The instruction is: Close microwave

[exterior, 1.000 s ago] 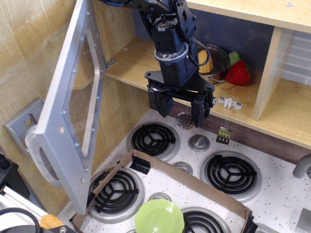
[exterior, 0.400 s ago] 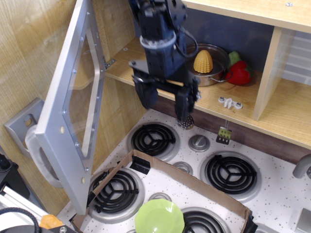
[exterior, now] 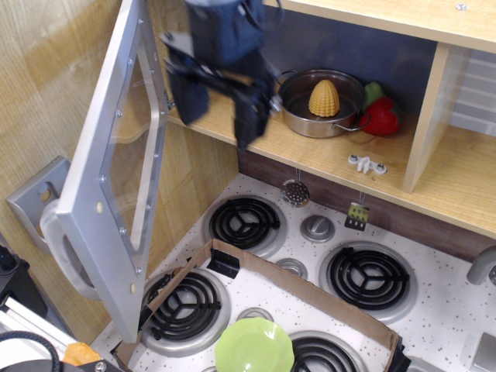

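The microwave door (exterior: 116, 178) is a silver-grey panel with a clear window and stands swung wide open to the left. Its curved grey handle (exterior: 63, 260) is at the lower left. The wooden-floored cavity (exterior: 325, 159) holds a steel pot (exterior: 319, 105) with a yellow corn cob (exterior: 324, 98) and a red pepper (exterior: 381, 115). My gripper (exterior: 221, 108) is open and empty, blurred by motion, in front of the cavity's left part, just right of the open door's top edge and apart from it.
Below is a white toy stove with black coil burners (exterior: 242, 221) and knobs (exterior: 317, 228). A brown cardboard strip (exterior: 302, 285) lies across it, with a green plate (exterior: 255, 346) at the front. A small strainer (exterior: 294, 192) hangs under the shelf.
My gripper has moved up and to the left, from over the stove's back to beside the open door. The door has not moved.
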